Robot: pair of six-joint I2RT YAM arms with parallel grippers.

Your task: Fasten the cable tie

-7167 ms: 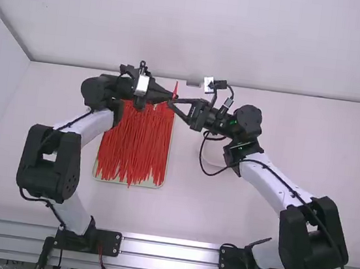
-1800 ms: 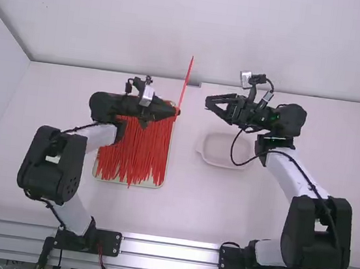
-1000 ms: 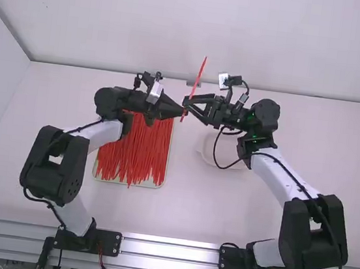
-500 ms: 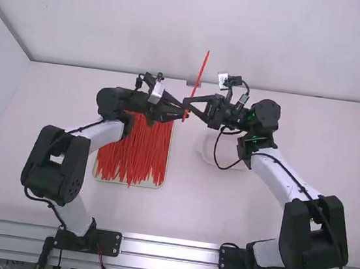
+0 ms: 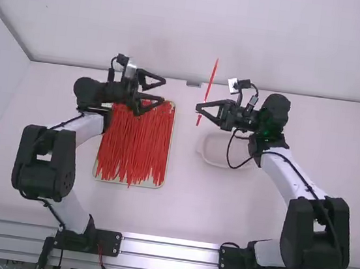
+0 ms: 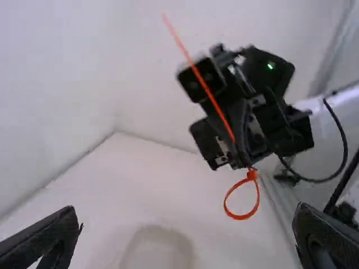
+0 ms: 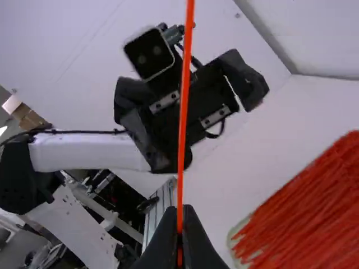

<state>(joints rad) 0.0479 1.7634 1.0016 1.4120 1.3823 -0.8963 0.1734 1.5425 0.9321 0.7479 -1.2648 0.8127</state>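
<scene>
Now my right gripper (image 5: 200,117) fingers pinch red cable tie (image 5: 211,80) aloft near white dish (image 5: 207,156), loop already closed. Left gripper (image 5: 164,90) fingers spread above tie pile (image 5: 136,143). I judge fastening done; next, drop tie into dish.

No text, label or number is legible.

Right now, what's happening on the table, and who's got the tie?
The right gripper is shut on a thin red plastic cable tie, held in the air with its long tail pointing up. In the left wrist view the tie's lower end looks closed into a small loop. The left gripper is open and holds nothing, above the far end of the pile of loose red cable ties on a flat tray. A shallow white dish sits beside the tray.
</scene>
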